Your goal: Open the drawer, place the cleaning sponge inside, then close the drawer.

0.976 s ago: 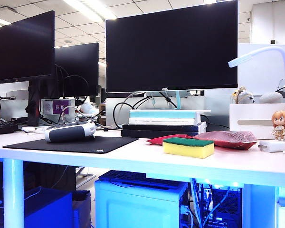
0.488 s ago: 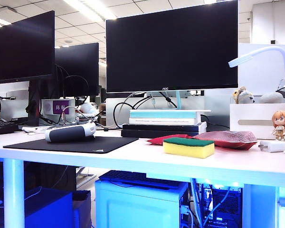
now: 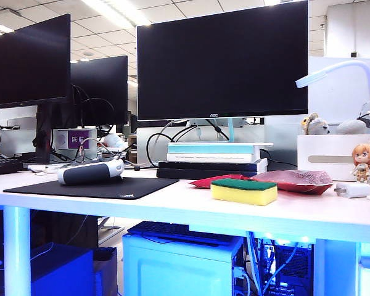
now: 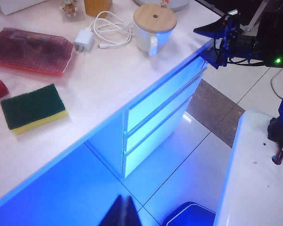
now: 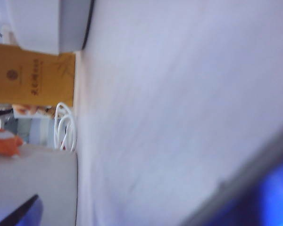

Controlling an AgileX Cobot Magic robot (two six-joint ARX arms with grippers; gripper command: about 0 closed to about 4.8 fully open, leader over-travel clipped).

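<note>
Exterior view has the cleaning sponge (image 3: 244, 192) lying flat on the white worktop (image 3: 172, 206), green side up, just in front of a red packet (image 3: 294, 179) and apart from everything else. A black mat (image 3: 89, 187) lies well to its left under a grey handheld device (image 3: 90, 171), and a large dark monitor (image 3: 222, 60) stands behind on stacked books (image 3: 213, 158). No arm shows in this view.

Left wrist view looks down on the worktop corner: the sponge (image 4: 33, 108) lies near the front edge, the red packet (image 4: 32, 50) beyond it, then a white charger with its coiled cable (image 4: 104, 30) and a white mug with a wooden lid (image 4: 153, 27). Below the edge, the drawer unit (image 4: 158, 125) has all three fronts flush and closed. The left gripper (image 4: 121, 212) hangs over the floor, well clear of the worktop, only its dark tip showing, fingers together with nothing between them.

Right wrist view is blurred, close against the worktop surface (image 5: 179, 103), with an orange box (image 5: 33, 74) and the white cable (image 5: 65, 126) at one side. A fingertip of the right gripper shows at the lower left corner there; in the left wrist view the right gripper (image 4: 211, 43) sits at the worktop corner above the drawers, spread wide and holding nothing.
</note>
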